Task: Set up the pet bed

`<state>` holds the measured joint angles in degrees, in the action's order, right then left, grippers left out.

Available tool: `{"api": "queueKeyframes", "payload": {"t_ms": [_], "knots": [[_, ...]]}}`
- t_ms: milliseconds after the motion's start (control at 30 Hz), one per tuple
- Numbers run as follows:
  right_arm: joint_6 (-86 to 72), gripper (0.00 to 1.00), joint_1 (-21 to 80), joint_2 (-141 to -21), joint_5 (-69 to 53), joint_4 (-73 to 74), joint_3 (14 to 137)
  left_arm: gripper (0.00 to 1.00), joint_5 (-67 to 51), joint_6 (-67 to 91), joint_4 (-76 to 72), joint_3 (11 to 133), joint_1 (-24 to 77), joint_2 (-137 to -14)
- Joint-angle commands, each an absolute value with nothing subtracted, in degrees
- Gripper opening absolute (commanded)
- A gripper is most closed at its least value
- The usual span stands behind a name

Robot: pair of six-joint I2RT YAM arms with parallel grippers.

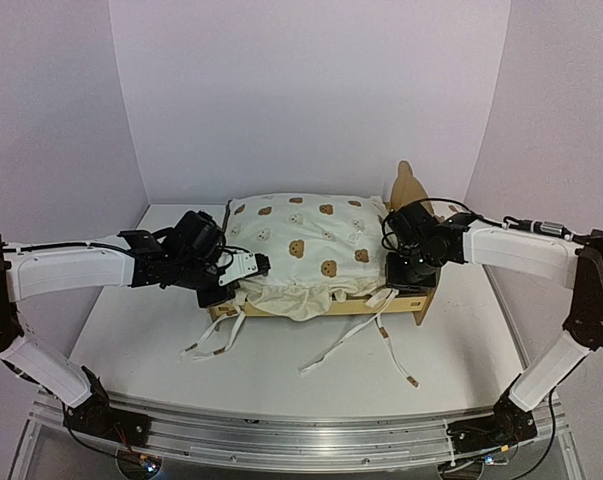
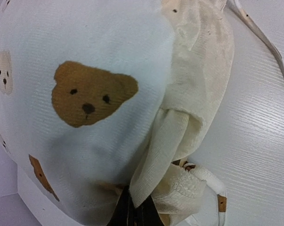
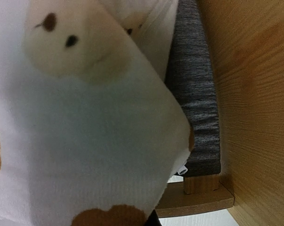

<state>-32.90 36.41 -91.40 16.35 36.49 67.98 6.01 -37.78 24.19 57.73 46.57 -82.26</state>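
Toward the back edge of the table (image 1: 481, 350) sits the pet bed (image 1: 353, 306). At its left end the left gripper (image 1: 253, 266) is clamped tight on the ruffle (image 2: 193, 94) of the cushion (image 1: 311, 232). The cushion looks soft, light and floppy, so the hems should give the surest hold. By the headboard (image 1: 409, 186), the right gripper (image 1: 401, 272) is closed too, seemingly on cushion fabric.

Pose: left arm (image 1: 71, 270) rises from the near left corner of the worktop (image 1: 281, 370). Elbow is up at the left edge, forearm about level, reaching right toward the middle. The left gripper (image 1: 253, 265) has its fingers (image 2: 132, 214) pressed together; only the dark tips show in the wrist view.

The right arm (image 1: 526, 250) mirrors it from the near right corner, elbow high, forearm reaching left. The right gripper (image 1: 406, 272) is angled downward and closed, mostly hidden in its wrist view.
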Motion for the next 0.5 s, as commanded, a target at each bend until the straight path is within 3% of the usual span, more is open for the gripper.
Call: {"api": "queueKeyframes", "payload": {"t_ms": [0, 467], "knots": [[-27.98, 0.00, 34.20, -86.37, 18.56, 39.87, 67.86, 0.00, 5.30, -39.64, 22.86, 57.83, 42.54, -80.27], [-22.17, 0.00, 32.96, -84.75, 11.64, 60.18, 80.53, 0.00, -0.03, -40.43, 25.03, 60.66, 40.96, -76.95]]}}
